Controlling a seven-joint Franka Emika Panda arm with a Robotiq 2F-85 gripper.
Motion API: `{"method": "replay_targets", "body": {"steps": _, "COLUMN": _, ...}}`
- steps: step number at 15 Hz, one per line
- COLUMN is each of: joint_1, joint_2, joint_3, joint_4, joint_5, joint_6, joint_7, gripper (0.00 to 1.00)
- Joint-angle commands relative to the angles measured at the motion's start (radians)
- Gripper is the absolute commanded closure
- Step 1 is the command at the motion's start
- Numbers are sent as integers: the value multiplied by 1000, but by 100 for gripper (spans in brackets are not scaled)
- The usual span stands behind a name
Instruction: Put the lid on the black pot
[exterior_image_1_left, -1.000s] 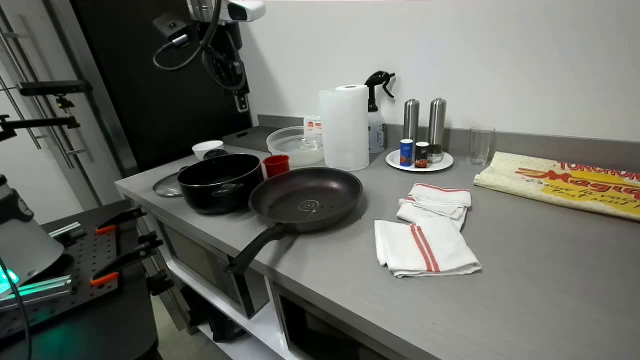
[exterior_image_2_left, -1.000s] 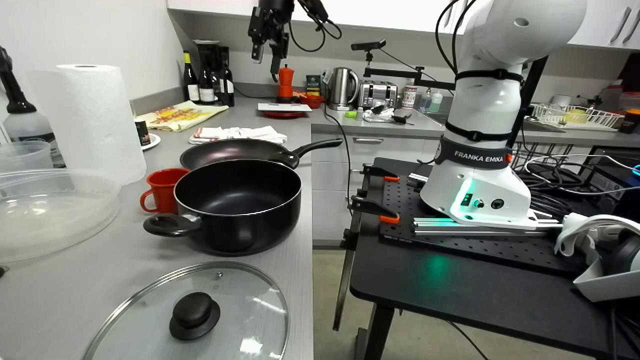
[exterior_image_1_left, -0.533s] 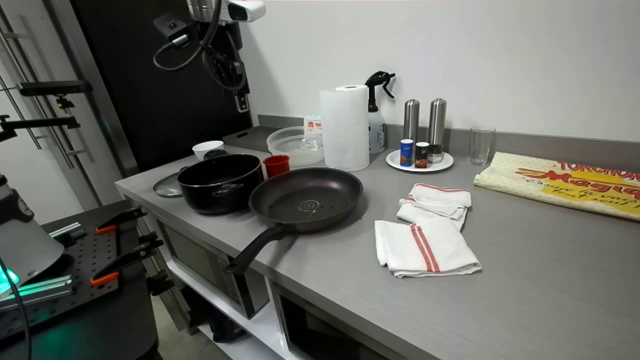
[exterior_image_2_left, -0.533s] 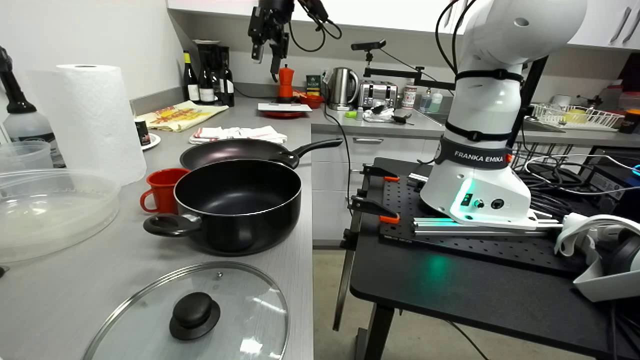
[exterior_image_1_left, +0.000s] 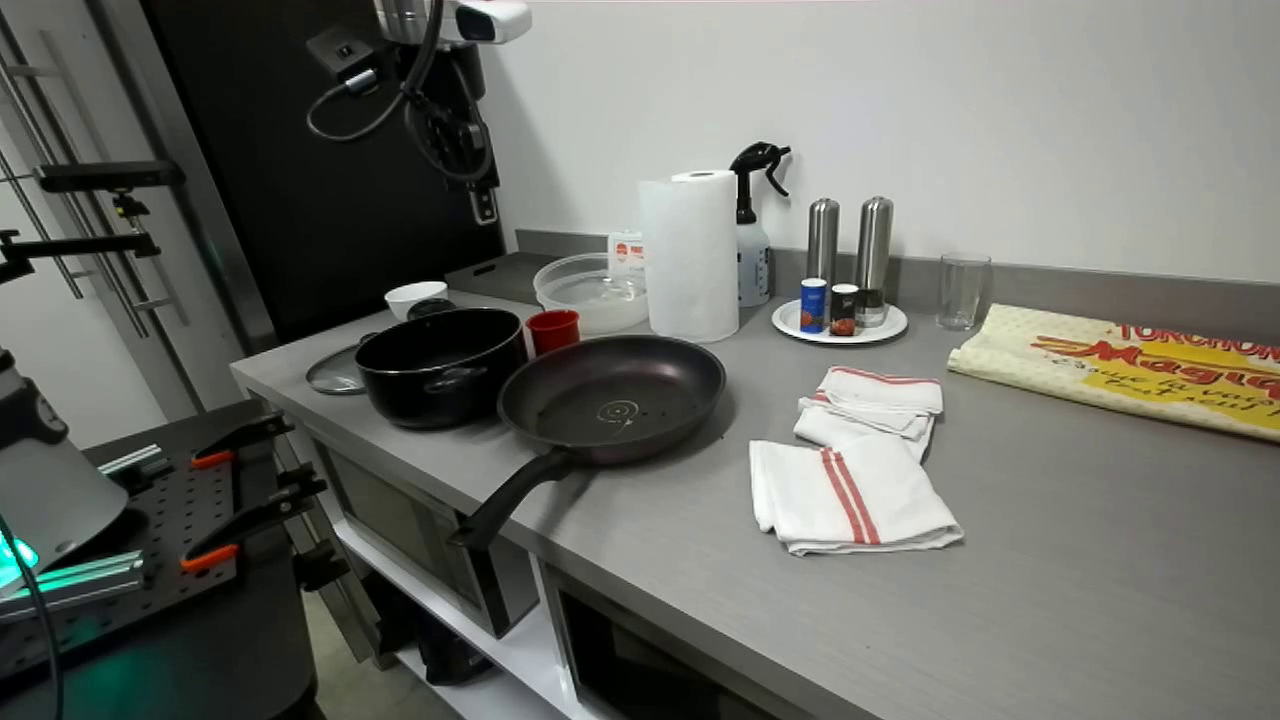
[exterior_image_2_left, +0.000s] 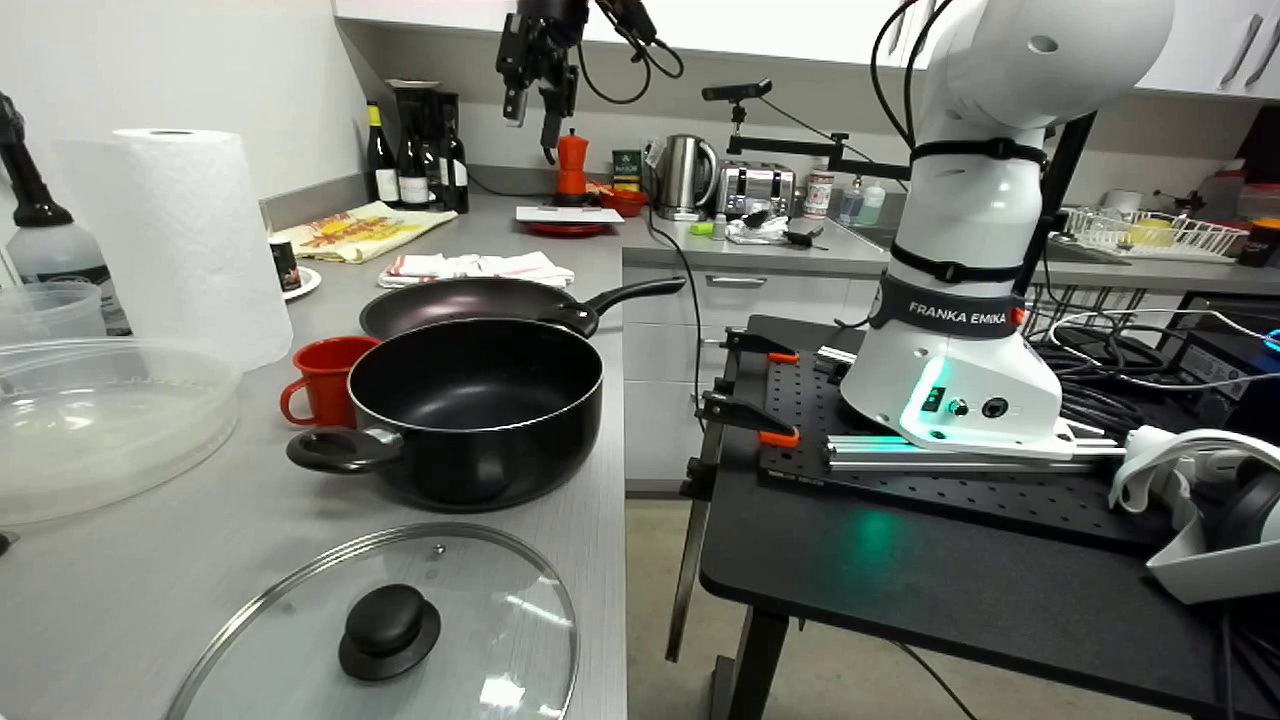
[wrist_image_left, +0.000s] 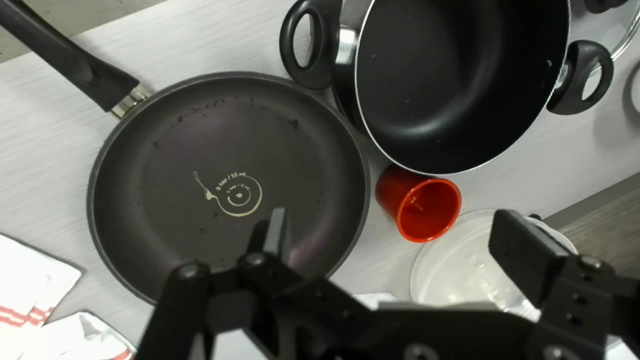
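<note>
Nearest in an exterior view, the lid (exterior_image_2_left: 390, 632) lies flat on the counter (exterior_image_2_left: 180, 570), knob up, its rim close to the front edge that faces the black table (exterior_image_2_left: 800, 540). Just beyond it the black pot (exterior_image_2_left: 480, 465) stands upright near that same edge, its inside showing, with a red mug (exterior_image_2_left: 330, 385) just beside it toward the back edge. A clear plastic tub (exterior_image_2_left: 190, 420) and a paper towel roll (exterior_image_2_left: 200, 250) stand closer to the back edge. Past the pot sits the frying pan (exterior_image_2_left: 450, 302), its handle jutting out over the front edge. The gripper (exterior_image_2_left: 532, 128) hangs well above the counter, its fingers (wrist_image_left: 520, 250) wide apart; in the wrist view the mug shows between them. Farther on lie striped towels (exterior_image_2_left: 475, 268), then a yellow cloth (exterior_image_2_left: 365, 233) at the back edge. In the far corner stand dark bottles (exterior_image_2_left: 412, 185), and along the far back edge beside them are an orange moka pot (exterior_image_2_left: 572, 165), a silver kettle (exterior_image_2_left: 685, 178) and a toaster (exterior_image_2_left: 757, 190).
</note>
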Motion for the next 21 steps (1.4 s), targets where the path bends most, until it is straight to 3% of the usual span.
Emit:
{"method": "replay_targets", "body": {"steps": 1, "joint_1": -30, "joint_2": 1, "joint_3": 29, "joint_4": 2, "joint_5": 6, "joint_6": -4, "joint_7": -4, "gripper": 0}}
{"method": "replay_targets", "body": {"steps": 9, "joint_1": -13, "joint_2": 91, "joint_3": 140, "joint_4": 49, "joint_5": -70, "joint_6": 13, "joint_7": 87, "gripper": 0}}
{"method": "replay_targets", "body": {"steps": 21, "joint_1": 85, "joint_2": 235, "joint_3": 356, "joint_4": 102, "joint_5": -448, "joint_6": 24, "joint_7": 418, "gripper": 0}}
